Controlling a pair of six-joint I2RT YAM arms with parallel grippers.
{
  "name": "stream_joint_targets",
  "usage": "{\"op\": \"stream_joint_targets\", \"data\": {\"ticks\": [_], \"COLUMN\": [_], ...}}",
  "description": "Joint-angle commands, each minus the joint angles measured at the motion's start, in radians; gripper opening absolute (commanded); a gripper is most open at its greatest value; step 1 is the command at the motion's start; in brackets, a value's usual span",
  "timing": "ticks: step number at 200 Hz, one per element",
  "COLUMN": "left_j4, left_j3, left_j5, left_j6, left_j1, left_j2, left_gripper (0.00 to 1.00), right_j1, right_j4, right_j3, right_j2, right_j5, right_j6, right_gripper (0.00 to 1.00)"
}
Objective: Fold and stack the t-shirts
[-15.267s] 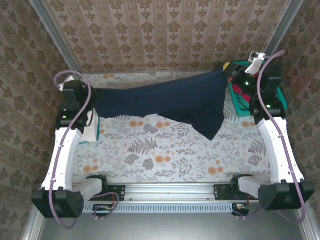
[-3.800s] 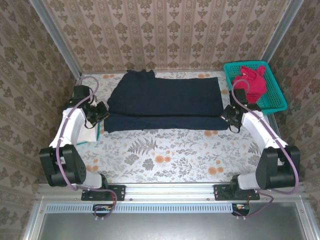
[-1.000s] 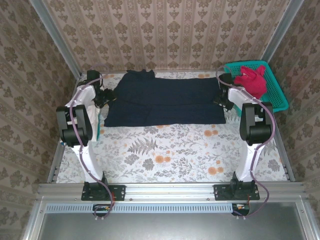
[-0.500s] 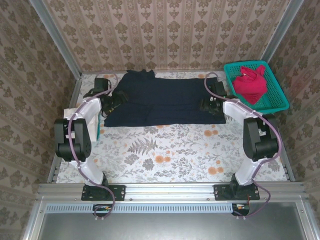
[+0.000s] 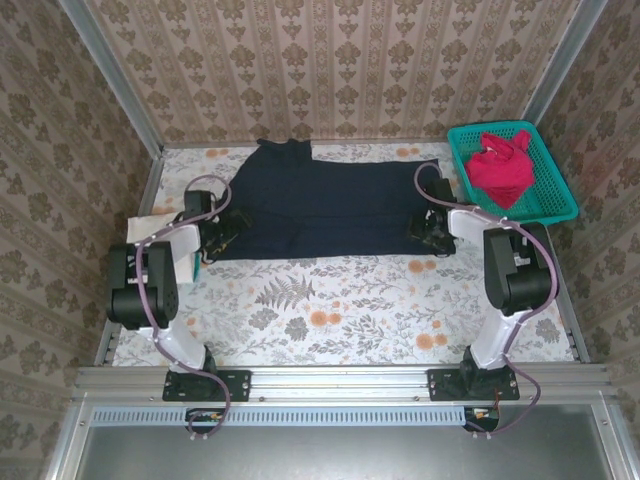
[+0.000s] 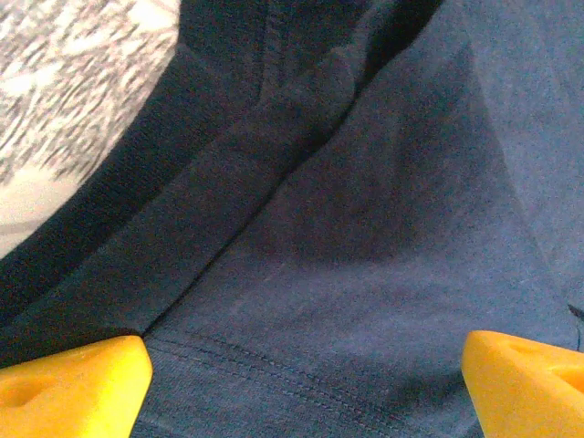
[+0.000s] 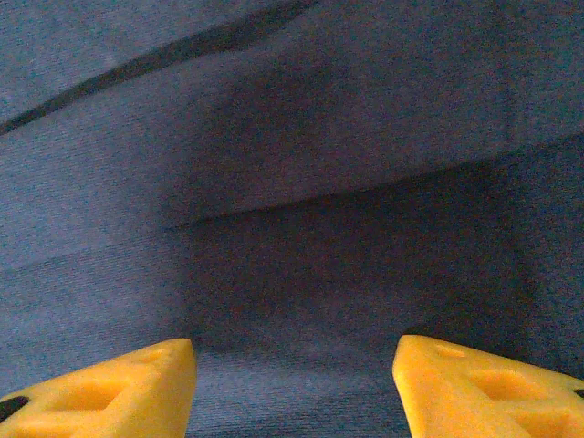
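**Wallpapered booth, next fold: grip both corners level**

Dark navy soft cloth t-shirt (image 5: pixel 330 205) lies flat, part folded, far-centre on floral-print tablecloth (image 5: pixel 330 320). Left gripper (image 5: pixel 224 232) over its near-left corner, jaws wide apart, empty; right gripper (image 5: pixel 430 228) over near-right corner, jaws part open, empty. Bright red cloth t-shirt (image 5: pixel 500 168) bunched in teal mesh basket (image 5: pixel 548 207). Likely best: pinch both hems together, lift evenly, keep edges square.

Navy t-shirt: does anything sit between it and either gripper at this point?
Nothing visible does. The left gripper is at the navy t-shirt's left edge and the right gripper at its right edge. Both are open, and the wrist views show bare navy cloth directly between their fingers.
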Motion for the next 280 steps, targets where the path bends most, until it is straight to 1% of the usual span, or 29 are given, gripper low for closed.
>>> {"op": "stream_joint_targets", "data": {"ticks": [1,18,34,79,101,108,129,145,164,169,188,193,201,211,225,231,238,246,257,280], "left_j4": [-0.118,-0.148,-0.188,-0.344,-0.445,-0.465,-0.493,-0.5,-0.469,-0.461,-0.423,-0.398,-0.342,-0.279,-0.203,-0.157,-0.097,-0.056,-0.052,-0.16], "left_j3": [-0.132,-0.19,-0.233,-0.342,-0.358,-0.357,-0.315,-0.243,-0.162,-0.136,-0.051,-0.032,-0.013,0.022,0.076,0.091,0.104,0.122,0.178,0.366], "left_j5": [-0.032,-0.027,-0.016,-0.023,-0.027,-0.025,-0.039,-0.065,-0.094,-0.1,-0.138,-0.137,-0.119,-0.065,-0.06,-0.031,0.029,0.073,0.109,0.146], "left_j6": [-0.01,-0.006,-0.011,-0.043,-0.059,-0.059,-0.043,-0.013,0.045,0.069,0.155,0.189,0.239,0.287,0.339,0.391,0.486,0.572,0.67,0.816], "left_j1": [0.042,0.048,0.045,0.023,-0.001,-0.004,-0.008,-0.014,-0.028,-0.031,-0.032,-0.031,-0.03,-0.008,0.002,0.002,0.001,-0.007,-0.012,-0.009], "left_j2": [-0.036,-0.092,-0.154,-0.383,-0.495,-0.522,-0.555,-0.543,-0.525,-0.522,-0.5,-0.494,-0.48,-0.45,-0.392,-0.364,-0.332,-0.294,-0.224,-0.046], "left_gripper": [0.91,0.91,0.91,0.91,0.92,0.92,0.94,0.95,0.98,1.0,1.0,1.0,1.0,1.0,1.0,1.0,1.0,1.0,0.99,0.98], "right_j1": [-0.026,-0.03,-0.029,-0.021,-0.021,-0.021,-0.018,-0.004,0.027,0.038,0.064,0.066,0.068,0.069,0.071,0.071,0.071,0.072,0.074,0.084], "right_j4": [-0.106,-0.102,-0.092,-0.173,-0.235,-0.244,-0.245,-0.229,-0.208,-0.201,-0.185,-0.154,-0.13,-0.104,-0.062,-0.051,-0.039,-0.029,-0.013,0.005], "right_j3": [-0.097,-0.173,-0.246,-0.378,-0.415,-0.42,-0.405,-0.371,-0.325,-0.315,-0.285,-0.279,-0.27,-0.257,-0.234,-0.223,-0.207,-0.189,-0.164,-0.126], "right_j2": [-0.066,-0.124,-0.175,-0.333,-0.39,-0.434,-0.485,-0.526,-0.563,-0.57,-0.594,-0.597,-0.599,-0.595,-0.578,-0.565,-0.549,-0.529,-0.503,-0.463], "right_j5": [0.012,0.0,-0.047,-0.012,0.004,0.008,0.009,0.0,-0.007,-0.007,-0.017,-0.027,-0.051,-0.069,-0.085,-0.086,-0.092,-0.103,-0.125,-0.148], "right_j6": [0.03,0.06,0.096,0.108,0.11,0.105,0.078,0.06,0.037,0.03,0.008,0.003,-0.003,-0.006,-0.024,-0.033,-0.048,-0.063,-0.079,-0.1], "right_gripper": [0.62,0.62,0.62,0.63,0.63,0.64,0.67,0.69,0.71,0.71,0.72,0.72,0.72,0.72,0.72,0.72,0.72,0.73,0.73,0.73]}}
